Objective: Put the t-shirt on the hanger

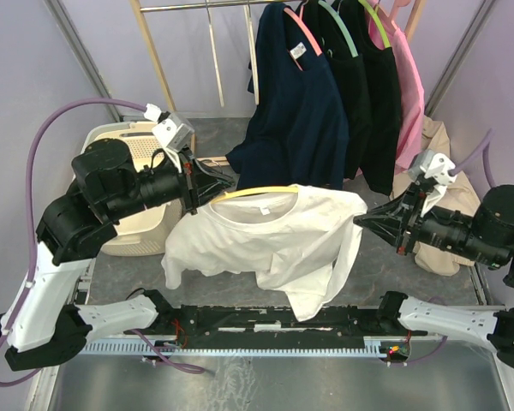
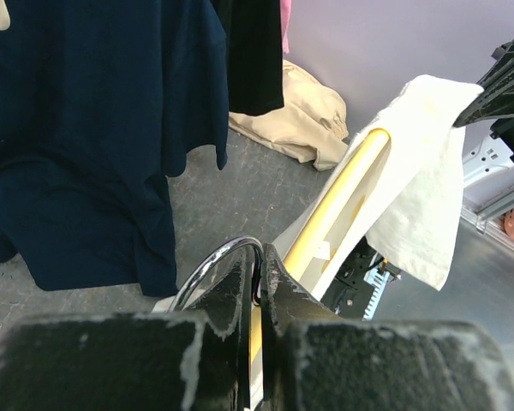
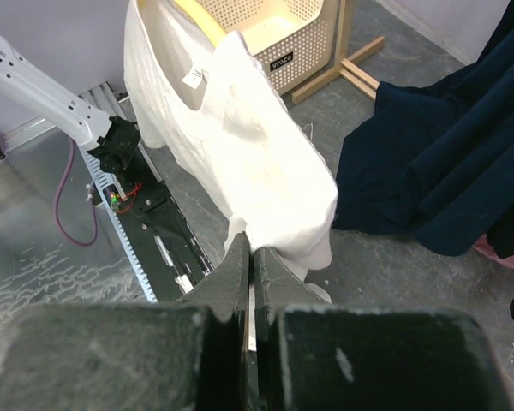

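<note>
Evidently, the left fingers [image 2: 284, 295] clamped the hanger [image 1: 253, 191] by its hook; the right fingers [image 3: 233, 270] pinched the t-shirt [image 1: 265, 238] draped over it. Dressing appeared nearly complete; the pinched shoulder probably needed seating next.

white cotton round-neck t-shirt [image 1: 265, 235] draped on slim yellow hanger [image 1: 255, 192], ctr of table | L gripper [image 1: 216, 187] at hanger's hook | R gripper [image 1: 361, 219] at tee's R shoulder | navy blue shirt [image 1: 295, 111] hangs behind | cream perforated basket [image 1: 137, 231] far L | beige garment [image 1: 435, 141] far R
</note>
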{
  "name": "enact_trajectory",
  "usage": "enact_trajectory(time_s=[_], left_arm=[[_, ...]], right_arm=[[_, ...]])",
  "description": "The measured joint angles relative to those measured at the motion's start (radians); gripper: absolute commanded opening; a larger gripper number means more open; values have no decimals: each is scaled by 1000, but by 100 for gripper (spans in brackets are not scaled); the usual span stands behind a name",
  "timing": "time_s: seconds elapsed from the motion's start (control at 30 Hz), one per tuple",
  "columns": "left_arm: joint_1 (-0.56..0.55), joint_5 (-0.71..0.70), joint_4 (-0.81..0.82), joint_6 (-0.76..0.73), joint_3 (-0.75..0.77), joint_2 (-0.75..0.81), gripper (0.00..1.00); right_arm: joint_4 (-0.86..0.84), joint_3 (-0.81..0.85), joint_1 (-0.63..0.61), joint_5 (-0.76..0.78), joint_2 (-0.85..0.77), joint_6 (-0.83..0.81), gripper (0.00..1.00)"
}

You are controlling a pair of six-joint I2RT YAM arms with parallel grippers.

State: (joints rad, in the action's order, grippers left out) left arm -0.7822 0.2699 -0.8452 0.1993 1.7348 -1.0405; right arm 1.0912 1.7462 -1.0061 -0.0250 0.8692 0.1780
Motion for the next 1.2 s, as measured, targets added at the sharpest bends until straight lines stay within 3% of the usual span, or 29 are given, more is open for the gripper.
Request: enact_trajectory(time_s=[0.37,1.1,1.2], left_arm=[[0,-9,18,0,-51,15,3],[0,-14,62,0,-61,-5,3],[0,-18,61,0,-61,-1,3]], right_arm=[[-45,-1,0,-31,-96,0,1],[-89,-78,0,-69,-52,2,1],[-63,-75,0,-10,-66,13,11]])
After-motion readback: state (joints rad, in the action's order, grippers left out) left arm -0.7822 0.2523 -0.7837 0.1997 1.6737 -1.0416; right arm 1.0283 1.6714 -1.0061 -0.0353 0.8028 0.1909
